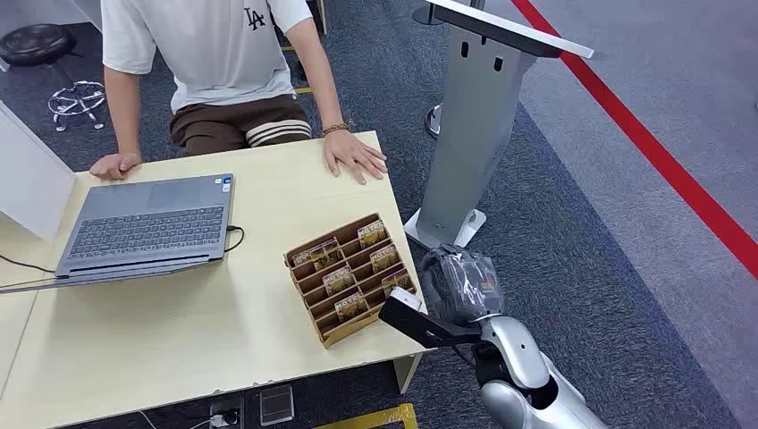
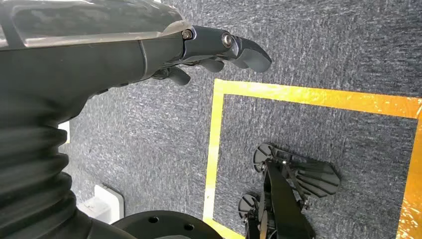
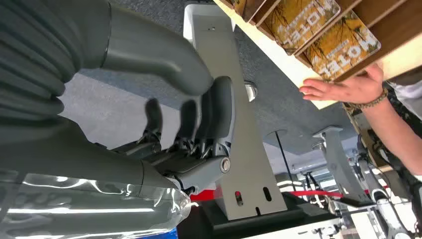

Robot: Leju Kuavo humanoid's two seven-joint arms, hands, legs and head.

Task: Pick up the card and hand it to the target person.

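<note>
**Wooden card rack waits just beside the right hand**

Wooden rack (image 1: 350,277) tilts its hotel cards (image 1: 339,279) up for easy picking. From the head, the right hand (image 1: 460,284) hovers off the table (image 1: 179,322) corner, just beside it; the person (image 1: 219,63) leans opposite.

Left wrist: left hand (image 2: 219,50) hangs over carpet, fingers straight, empty.

Right wrist: loosely curled fingers (image 3: 209,119) hold nothing, cards near.

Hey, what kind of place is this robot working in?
Probably a mock hotel front desk in a lab: wooden card rack holding cards printed MOTEL, laptop on the desk, taped carpet floor.
</note>
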